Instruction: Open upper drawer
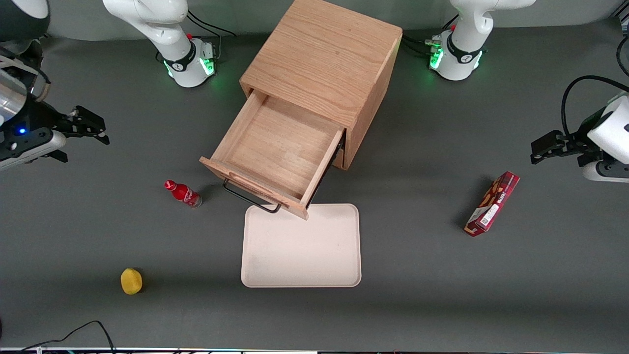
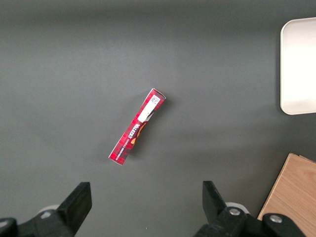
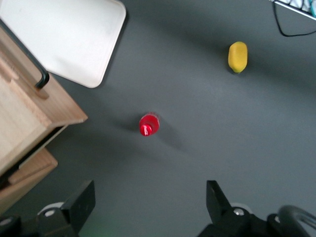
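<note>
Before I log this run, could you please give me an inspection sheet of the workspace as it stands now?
Surface: dark grey table, no spills seen.
Job's things: upper drawer pulled well out of the oak cabinet, nothing inside; black handle overhangs the tray's edge.
Clutter: white tray; upright red bottle; yellow fruit; red snack box.
Grippers: working tool open, holding nothing, raised toward the working arm's end of the table.
Cables: black cable at the table's near edge.
Surroundings: white robot arm bases with green lights at the far edge.

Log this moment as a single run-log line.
upper drawer: pulled out, nothing in it | claw: open, clear of cabinet, holding nothing | drawer front overhangs tray edge
</note>
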Controlling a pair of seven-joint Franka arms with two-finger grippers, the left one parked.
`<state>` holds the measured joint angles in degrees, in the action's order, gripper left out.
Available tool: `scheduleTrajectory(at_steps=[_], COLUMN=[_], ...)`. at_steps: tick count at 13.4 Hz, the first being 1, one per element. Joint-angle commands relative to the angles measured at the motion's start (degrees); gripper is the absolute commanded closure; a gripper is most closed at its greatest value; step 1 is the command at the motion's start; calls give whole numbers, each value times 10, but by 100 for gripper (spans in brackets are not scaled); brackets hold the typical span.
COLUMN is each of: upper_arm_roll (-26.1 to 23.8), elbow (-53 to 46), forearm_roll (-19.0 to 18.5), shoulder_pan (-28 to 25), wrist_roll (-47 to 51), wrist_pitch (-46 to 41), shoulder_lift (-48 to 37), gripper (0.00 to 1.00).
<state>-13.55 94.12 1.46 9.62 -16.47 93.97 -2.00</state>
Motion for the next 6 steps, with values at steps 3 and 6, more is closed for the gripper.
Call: scheduleTrajectory(at_steps=[3,6], upper_arm_roll=[81,95], elbow=[91,88], forearm_roll=[-9,-7], shoulder_pan=[-90,-92], wrist_roll=[102,106], wrist_pitch=[36,21], shoulder_lift=[-65,-66], gripper=[0,0])
